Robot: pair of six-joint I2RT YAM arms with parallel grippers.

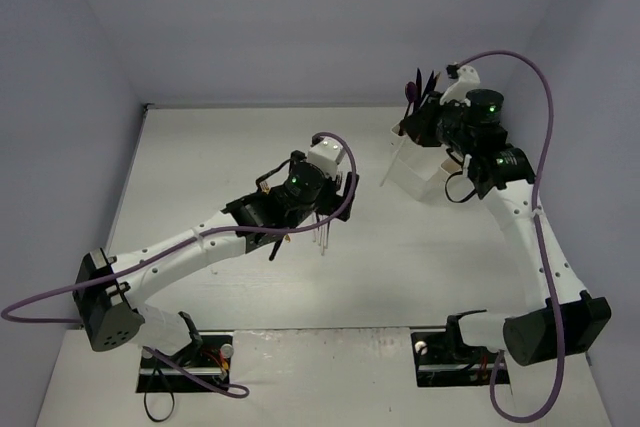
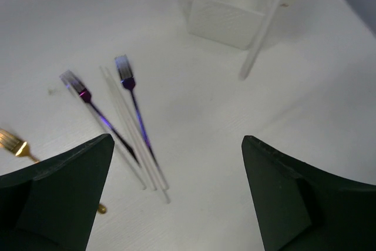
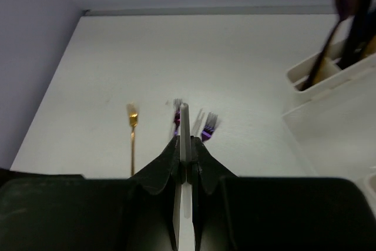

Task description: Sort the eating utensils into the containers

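Our right fingers (image 3: 167, 166) pinch a clear utensil (image 3: 184, 123) just beside the organizer (image 3: 329, 104), likely so we can drop it in. Left fingers (image 2: 64, 186) stand wide above the loose purple forks (image 2: 138, 119), seemingly ready for one.

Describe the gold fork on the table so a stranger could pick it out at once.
Start at the white table, on the open stretch away from the white organizer. A few slim utensils lie there; the gold fork is the one farthest from the organizer. It alone is shiny gold; the purple forks beside it are dark.
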